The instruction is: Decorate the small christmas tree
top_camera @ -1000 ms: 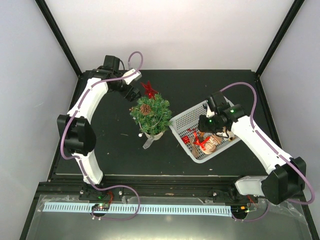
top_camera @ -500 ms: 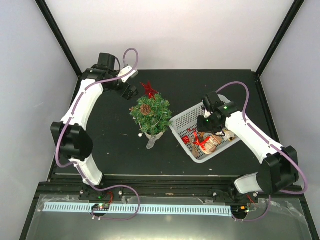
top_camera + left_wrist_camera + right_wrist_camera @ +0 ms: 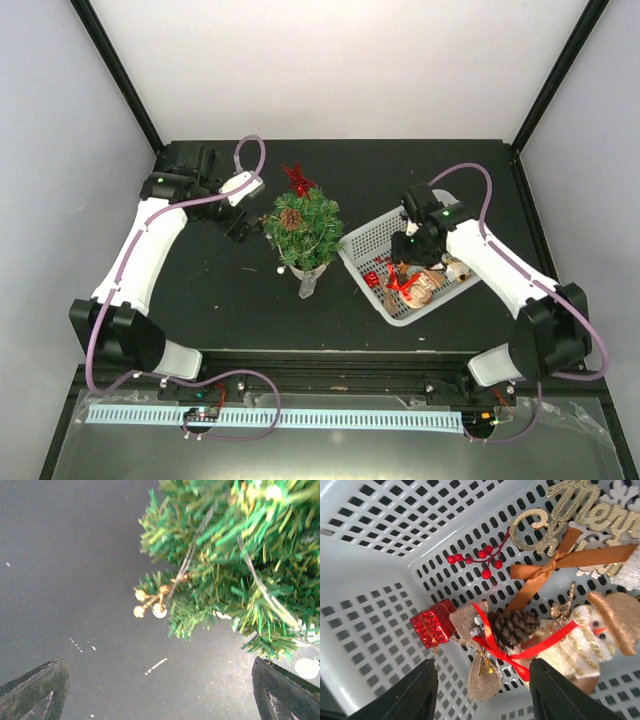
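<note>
Two empty grippers: one by the small christmas tree [image 3: 302,228], one over the white basket [image 3: 372,232].
The tree stands upright at the middle of the worktop [image 3: 220,300], the left gripper [image 3: 157,665] spread wide just left of it; toward the right edge, the right gripper [image 3: 481,667] hangs partly open above a pinecone ornament [image 3: 512,627].

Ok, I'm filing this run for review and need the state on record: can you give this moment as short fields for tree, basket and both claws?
tree: small christmas tree upright mid-table, a brown cone and a red ornament already on it
basket: white basket right of the tree
contents: red gift box, ribboned pine cone, snowman, gold Merry Christmas sign, red berry sprig
left claw: open, empty, beside the tree
right claw: open, empty, over the basket's ornaments
</note>
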`<action>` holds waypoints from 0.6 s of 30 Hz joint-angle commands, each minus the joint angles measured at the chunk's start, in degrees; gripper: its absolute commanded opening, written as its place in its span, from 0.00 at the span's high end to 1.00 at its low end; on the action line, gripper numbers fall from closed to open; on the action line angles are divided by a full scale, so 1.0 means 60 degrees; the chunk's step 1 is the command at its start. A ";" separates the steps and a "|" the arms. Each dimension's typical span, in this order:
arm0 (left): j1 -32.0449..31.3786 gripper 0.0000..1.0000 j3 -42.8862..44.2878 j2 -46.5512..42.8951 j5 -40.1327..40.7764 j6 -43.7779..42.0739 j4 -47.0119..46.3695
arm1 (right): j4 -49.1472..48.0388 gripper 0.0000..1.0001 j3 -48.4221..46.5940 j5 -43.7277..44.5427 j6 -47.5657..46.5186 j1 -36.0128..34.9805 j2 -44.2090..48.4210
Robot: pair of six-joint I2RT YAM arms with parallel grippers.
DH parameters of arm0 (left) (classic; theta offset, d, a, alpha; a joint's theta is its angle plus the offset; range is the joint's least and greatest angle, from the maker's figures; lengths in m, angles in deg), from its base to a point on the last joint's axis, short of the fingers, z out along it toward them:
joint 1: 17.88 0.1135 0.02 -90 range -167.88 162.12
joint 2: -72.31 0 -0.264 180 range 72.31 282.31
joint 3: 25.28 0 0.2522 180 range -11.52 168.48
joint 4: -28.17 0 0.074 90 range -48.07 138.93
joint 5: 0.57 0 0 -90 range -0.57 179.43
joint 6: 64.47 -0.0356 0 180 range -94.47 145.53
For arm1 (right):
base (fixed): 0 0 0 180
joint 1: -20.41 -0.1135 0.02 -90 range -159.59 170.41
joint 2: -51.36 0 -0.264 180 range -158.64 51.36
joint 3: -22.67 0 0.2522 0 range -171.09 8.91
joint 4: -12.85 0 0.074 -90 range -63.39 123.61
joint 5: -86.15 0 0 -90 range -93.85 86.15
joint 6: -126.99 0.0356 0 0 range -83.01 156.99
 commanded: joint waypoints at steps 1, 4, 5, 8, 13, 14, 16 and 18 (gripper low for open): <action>0.0104 0.01 -0.0519 -0.0363 -0.0396 0.0157 0.0088 | -0.0465 0.49 -0.0028 -0.0369 0.0026 0.0287 -0.0863; 0.0103 0.01 -0.0645 -0.0459 -0.0478 0.0405 -0.0082 | -0.0606 0.52 0.0038 -0.0546 0.0020 0.0485 -0.1273; 0.0104 0.01 -0.0664 -0.0492 -0.0445 0.0441 -0.0133 | -0.0604 0.53 0.0026 -0.0565 -0.0005 0.0488 -0.1356; 0.0160 0.01 -0.0715 -0.0609 -0.0119 0.0559 -0.0339 | -0.0560 0.53 0.0083 -0.0419 -0.0016 0.0488 -0.1507; 0.0499 0.01 -0.0559 -0.0679 0.0265 0.0889 -0.0547 | -0.0662 0.53 0.0339 -0.0746 -0.0103 0.0488 -0.1197; 0.0599 0.01 -0.0457 -0.0658 0.0270 0.0949 -0.0521 | -0.0652 0.53 0.0366 -0.0803 -0.0121 0.0475 -0.1101; 0.0831 0.01 -0.0193 -0.0615 0.0067 0.1039 -0.0321 | -0.0584 0.53 0.0427 -0.0959 -0.0214 0.0474 -0.0910; 0.0968 0.01 0.0056 -0.0617 -0.0068 0.1060 -0.0036 | -0.0543 0.53 0.0521 -0.1131 -0.0354 0.0461 -0.0651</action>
